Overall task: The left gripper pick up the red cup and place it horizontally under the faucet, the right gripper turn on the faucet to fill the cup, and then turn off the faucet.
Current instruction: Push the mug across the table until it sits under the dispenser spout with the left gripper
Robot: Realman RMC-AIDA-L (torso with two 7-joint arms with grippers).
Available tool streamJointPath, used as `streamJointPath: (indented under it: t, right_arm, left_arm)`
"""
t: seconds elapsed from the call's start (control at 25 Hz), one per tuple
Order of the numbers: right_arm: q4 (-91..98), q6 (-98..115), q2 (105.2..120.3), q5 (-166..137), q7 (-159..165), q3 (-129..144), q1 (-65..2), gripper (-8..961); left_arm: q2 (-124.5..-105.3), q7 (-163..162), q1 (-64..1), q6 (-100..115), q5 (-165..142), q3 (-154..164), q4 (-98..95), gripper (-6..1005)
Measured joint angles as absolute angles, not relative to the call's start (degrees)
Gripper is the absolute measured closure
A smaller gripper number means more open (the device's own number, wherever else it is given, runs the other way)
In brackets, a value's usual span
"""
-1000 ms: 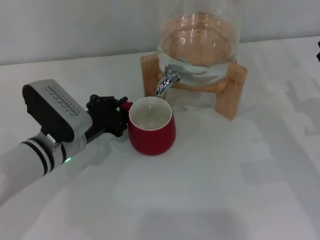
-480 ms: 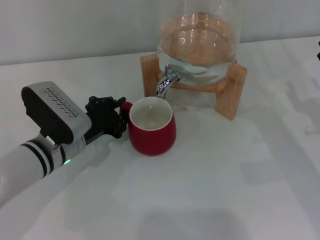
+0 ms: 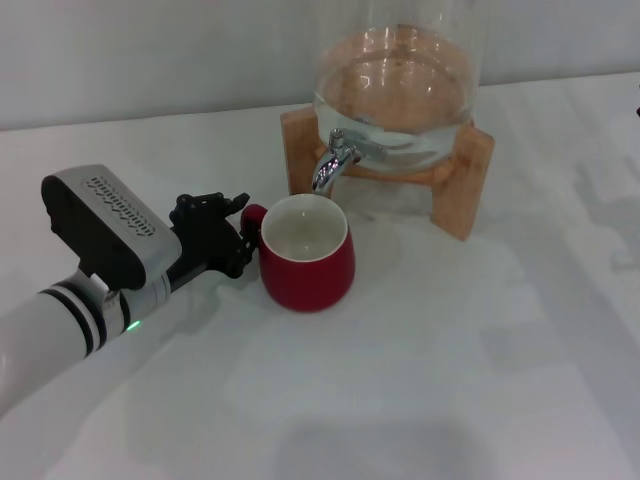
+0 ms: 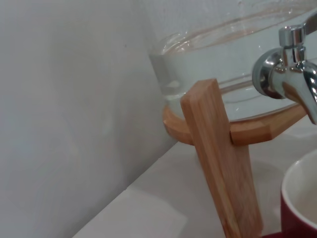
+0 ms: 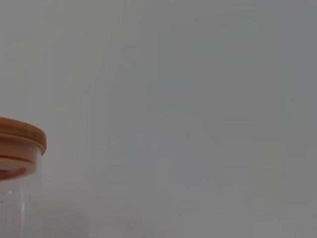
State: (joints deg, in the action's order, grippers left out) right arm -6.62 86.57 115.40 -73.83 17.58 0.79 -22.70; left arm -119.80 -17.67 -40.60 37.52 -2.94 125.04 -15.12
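Fingers of the left gripper (image 3: 238, 236) are letting go of the red cup's (image 3: 305, 252) handle. Upright, the cup stands just below the faucet (image 3: 333, 160) spout, near the wooden stand (image 3: 462, 180). White table (image 3: 450, 380) lies open around it; a pale wall stands behind.

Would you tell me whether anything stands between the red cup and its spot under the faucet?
Nothing visible does. The red cup stands upright on the table just in front of the faucet, its rim close to the spout, with the left gripper at its handle.
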Motion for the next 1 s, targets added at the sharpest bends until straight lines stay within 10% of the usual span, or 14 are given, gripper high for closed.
streamJointPath:
  t: [1.0]
  right_arm:
    - [-6.84,86.93,115.4,-73.92,17.58,1.2,-22.28,228]
  left_arm:
    - [-119.8,-17.3,-39.2,37.53,-3.16,125.06,-15.47,659]
